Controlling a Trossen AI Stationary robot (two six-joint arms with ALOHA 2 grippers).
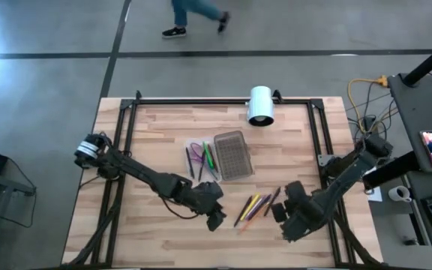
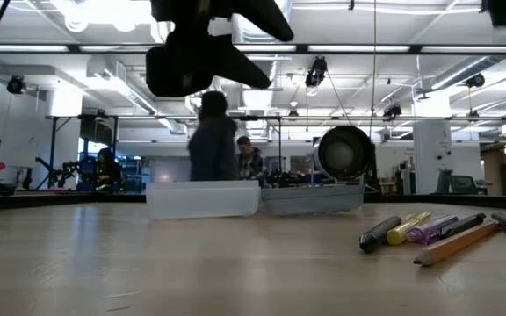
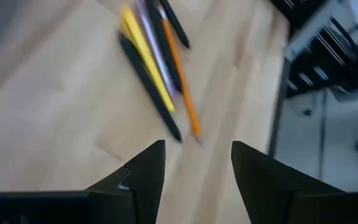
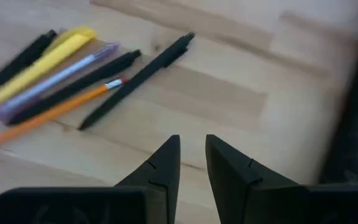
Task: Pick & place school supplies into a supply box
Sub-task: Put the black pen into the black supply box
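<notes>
A loose bunch of pens and pencils (image 1: 257, 204) lies flat on the wooden table: black, yellow, pale purple and an orange pencil (image 4: 42, 115). The supply box (image 1: 232, 155) lies open farther back. Its dotted grey half is beside a clear half (image 1: 199, 159) holding green pens and purple scissors. My left gripper (image 1: 216, 219) hovers open just left of the bunch, which shows ahead of its fingers (image 3: 157, 68). My right gripper (image 1: 278, 212) hovers to the right of the bunch, pointing steeply down. Its fingers stand a narrow gap apart (image 4: 192, 138) with nothing between them.
A white cylinder (image 1: 260, 105) lies on its side at the table's far edge, behind the box. A black frame rail (image 1: 223, 101) borders the table. There is bare wood near the front edge. A person (image 1: 197, 15) walks on the floor beyond the table.
</notes>
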